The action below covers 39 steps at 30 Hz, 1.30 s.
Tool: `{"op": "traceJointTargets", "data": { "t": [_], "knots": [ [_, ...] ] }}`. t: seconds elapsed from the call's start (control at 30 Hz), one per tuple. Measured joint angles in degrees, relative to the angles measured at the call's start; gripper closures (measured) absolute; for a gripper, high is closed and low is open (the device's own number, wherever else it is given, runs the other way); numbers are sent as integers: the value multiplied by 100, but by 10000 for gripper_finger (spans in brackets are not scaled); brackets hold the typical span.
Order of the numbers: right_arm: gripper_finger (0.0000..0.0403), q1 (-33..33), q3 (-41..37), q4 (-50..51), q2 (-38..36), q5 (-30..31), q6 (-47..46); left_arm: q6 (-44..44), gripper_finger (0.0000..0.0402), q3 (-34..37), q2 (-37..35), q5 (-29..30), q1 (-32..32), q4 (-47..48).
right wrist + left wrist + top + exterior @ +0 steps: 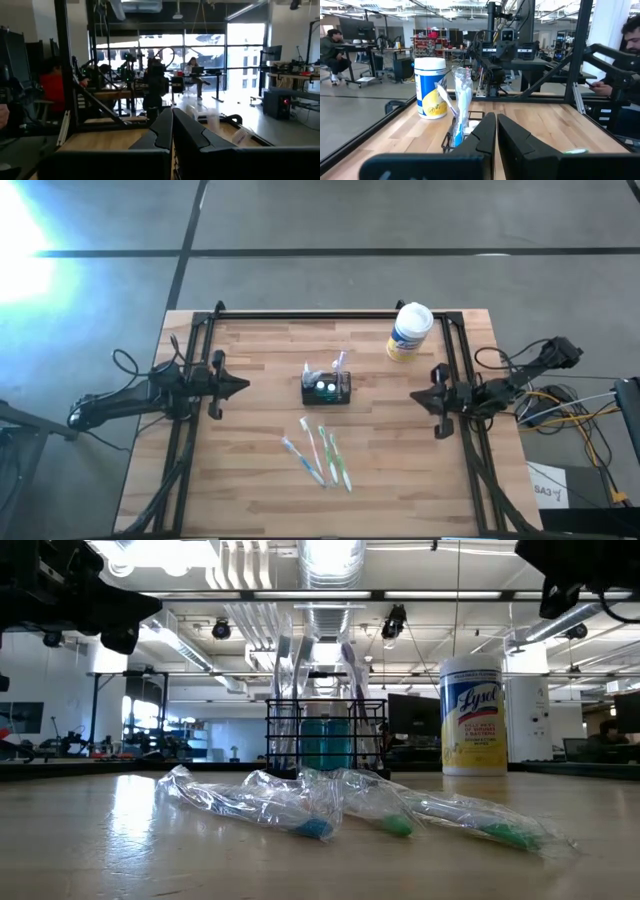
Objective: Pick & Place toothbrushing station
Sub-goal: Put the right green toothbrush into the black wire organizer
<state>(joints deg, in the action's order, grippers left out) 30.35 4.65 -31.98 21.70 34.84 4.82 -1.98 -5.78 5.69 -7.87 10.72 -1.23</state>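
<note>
I have the toothbrushing station (327, 389) sitting upright on the wooden table (250, 480), about midway between my two arms and touching neither. It is a small black wire-mesh caddy, boxy, with thin rods forming open compartments; from the low view I can see straight through it to something teal inside. A wrapped brush or two stands up out of it, clear plastic crinkled around them.

My judgement is that the caddy is light and stiff — wire will not give under the fingers, but it offers little flat surface, so pads could slide along a rod. I would take it by a top rim wire or an outer wall, closing across the mesh and avoiding the wrapped brushes, which look soft and slippery. Lifted off-centre it could tip and spill its contents.

Nearer the front edge than the caddy lie four wrapped toothbrushes (320, 455), fanned out, glossy film over blue and green heads. Behind the caddy and toward the right arm's side stands a white-and-yellow wipes tub (408, 332), smooth and cylindrical.

The left gripper (243, 386) hangs to the caddy's left, fingers pressed together on nothing. The right gripper (416, 395) hangs to its right, likewise closed and empty.
</note>
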Motion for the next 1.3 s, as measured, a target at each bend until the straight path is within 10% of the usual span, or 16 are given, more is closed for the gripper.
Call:
{"op": "traceJointTargets", "data": {
  "t": [0.6, 0.97, 1.3],
  "knots": [
    [394, 2, -414, 480, -506, 615, -1134, -105, 381, 14, 0, 1, 0, -4],
    [394, 2, 792, 709, 1724, 739, -2291, -89, 381, 24, 1, 37, 1, -4],
    [394, 2, 3513, 4401, 4336, 735, -4758, -27, 381, 24, 0, 63, 2, -9]
  ]
}}
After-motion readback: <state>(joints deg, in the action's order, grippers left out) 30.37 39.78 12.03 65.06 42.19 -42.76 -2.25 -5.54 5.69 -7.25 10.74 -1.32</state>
